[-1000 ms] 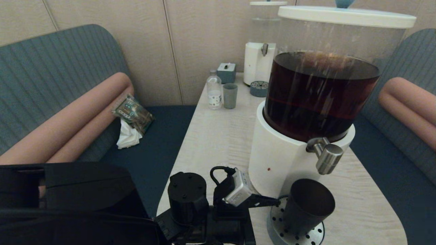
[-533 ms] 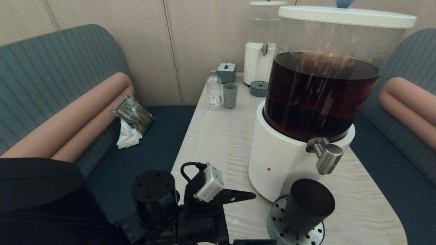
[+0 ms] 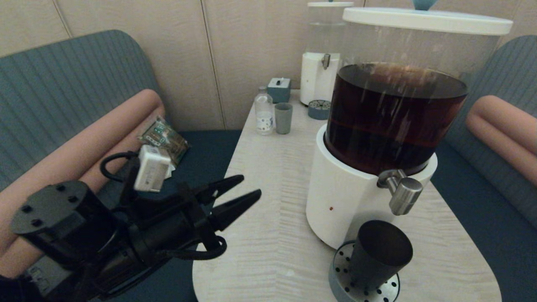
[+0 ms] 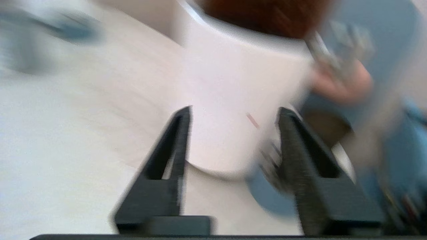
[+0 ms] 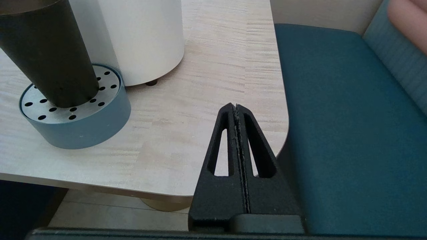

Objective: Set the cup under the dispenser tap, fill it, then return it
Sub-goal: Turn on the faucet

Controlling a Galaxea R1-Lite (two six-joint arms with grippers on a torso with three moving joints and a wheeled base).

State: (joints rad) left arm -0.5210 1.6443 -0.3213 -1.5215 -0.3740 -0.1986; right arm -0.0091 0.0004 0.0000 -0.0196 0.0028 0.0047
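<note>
The matte black cup (image 3: pixel 379 251) (image 5: pixel 46 53) stands upright on the round perforated drip tray (image 3: pixel 365 285) (image 5: pixel 76 123), right below the brushed-steel dispenser tap (image 3: pixel 402 193) of the big white-based dispenser (image 3: pixel 348 197) holding dark brown liquid. My left gripper (image 3: pixel 249 186) (image 4: pixel 233 111) hangs open and empty over the table's left edge, well left of the cup. In the left wrist view the dispenser base (image 4: pixel 233 100) shows between its spread fingers. My right gripper (image 5: pixel 236 106) is shut and empty by the table's near right corner; it does not show in the head view.
Far down the table (image 3: pixel 268 167) stand a grey-green cup (image 3: pixel 283 118), a small bottle (image 3: pixel 264 111), a grey box (image 3: pixel 279 89) and a smaller clear-liquid dispenser (image 3: pixel 321 63) with its own drip tray (image 3: pixel 319 109). Blue benches flank the table; a packet and tissue (image 3: pixel 161 147) lie on the left bench.
My left gripper has let go of the cup, drawn back to the left and risen, open. The cup stays on the drip tray under the tap.
</note>
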